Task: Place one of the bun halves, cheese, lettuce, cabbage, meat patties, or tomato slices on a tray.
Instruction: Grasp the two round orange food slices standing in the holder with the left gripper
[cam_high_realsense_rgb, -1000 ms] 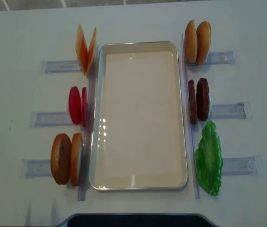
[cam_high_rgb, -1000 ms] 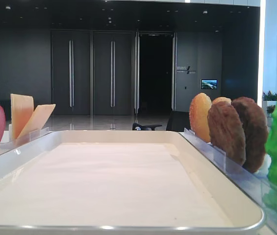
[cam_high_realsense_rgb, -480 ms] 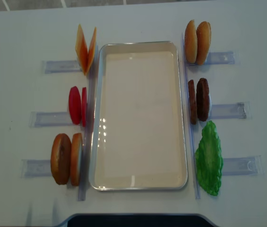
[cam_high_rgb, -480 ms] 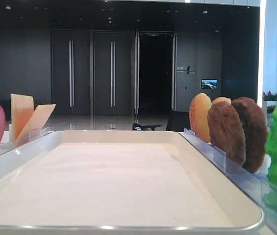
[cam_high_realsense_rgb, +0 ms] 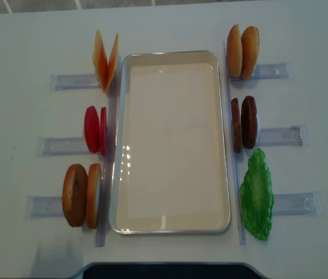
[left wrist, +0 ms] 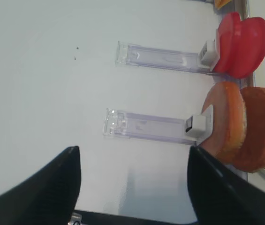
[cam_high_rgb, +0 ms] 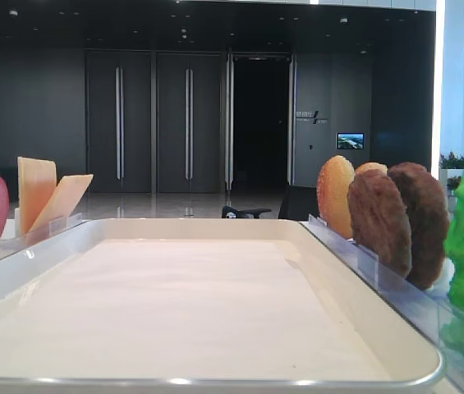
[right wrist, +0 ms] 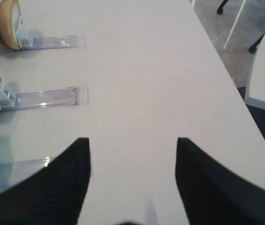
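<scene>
The cream-white tray lies empty in the middle of the table. On its left stand cheese, tomato slices and bun halves. On its right are more bun halves, meat patties and green lettuce. No cabbage is in view. My left gripper is open over bare table near the front left corner, with the left bun halves to its right. My right gripper is open above bare table, right of the racks, and holds nothing.
Clear plastic rack rails stick out to both sides of the tray. The table's right edge runs close beside my right gripper, with floor and chair legs beyond. A dark strip borders the table's front edge.
The left gripper has come further into the overhead view at the bottom left corner. The food pieces and the tray have not moved.
</scene>
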You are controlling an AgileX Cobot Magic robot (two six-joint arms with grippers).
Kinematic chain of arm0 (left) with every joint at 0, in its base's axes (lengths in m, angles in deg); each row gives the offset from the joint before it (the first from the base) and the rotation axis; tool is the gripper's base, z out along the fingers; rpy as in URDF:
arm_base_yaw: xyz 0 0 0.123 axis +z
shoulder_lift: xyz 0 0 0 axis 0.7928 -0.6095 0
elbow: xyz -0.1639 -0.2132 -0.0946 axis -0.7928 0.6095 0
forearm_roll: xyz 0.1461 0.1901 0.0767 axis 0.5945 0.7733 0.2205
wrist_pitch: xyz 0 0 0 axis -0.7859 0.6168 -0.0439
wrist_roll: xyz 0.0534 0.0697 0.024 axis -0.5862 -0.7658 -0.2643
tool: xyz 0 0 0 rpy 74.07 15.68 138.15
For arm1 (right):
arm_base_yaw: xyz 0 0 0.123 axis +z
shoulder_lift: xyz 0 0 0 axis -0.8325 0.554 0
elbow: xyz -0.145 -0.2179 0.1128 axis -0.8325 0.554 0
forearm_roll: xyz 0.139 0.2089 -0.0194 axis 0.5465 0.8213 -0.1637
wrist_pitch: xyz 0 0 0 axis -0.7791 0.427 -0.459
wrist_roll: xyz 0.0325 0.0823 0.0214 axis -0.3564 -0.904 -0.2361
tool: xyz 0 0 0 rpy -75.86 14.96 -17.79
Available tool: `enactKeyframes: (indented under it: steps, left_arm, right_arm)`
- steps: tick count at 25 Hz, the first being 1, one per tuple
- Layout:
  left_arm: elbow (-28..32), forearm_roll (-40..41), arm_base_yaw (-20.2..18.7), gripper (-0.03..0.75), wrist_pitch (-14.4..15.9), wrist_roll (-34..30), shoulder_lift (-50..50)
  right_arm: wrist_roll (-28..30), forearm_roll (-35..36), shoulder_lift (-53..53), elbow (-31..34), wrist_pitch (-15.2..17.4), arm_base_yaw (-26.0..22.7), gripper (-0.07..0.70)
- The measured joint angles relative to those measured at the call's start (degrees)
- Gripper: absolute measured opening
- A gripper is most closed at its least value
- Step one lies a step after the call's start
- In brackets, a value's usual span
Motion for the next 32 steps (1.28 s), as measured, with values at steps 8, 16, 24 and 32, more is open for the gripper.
enactKeyframes:
  steps: [8,16,24,32]
  left_arm:
    - [-7.71,-2.05,0.0,0.534,0.08,0.06,-18.07]
    - [-16.52,-6.46,0.0,0.534,1.34,0.06,-38.79]
    - [-26.22,-8.75,0.0,0.534,2.77,0.06,-54.25]
    - [-27.8,-8.49,0.0,0.534,3.14,0.06,-56.69]
  right_arm:
    - [0.0,0.0,0.0,0.0,0.0,0.0,0.415]
    - [0.0,0.0,0.0,0.0,0.0,0.0,0.415]
    - [0.0,0.0,0.0,0.0,0.0,0.0,0.415]
    - [0.0,0.0,0.0,0.0,0.0,0.0,0.415]
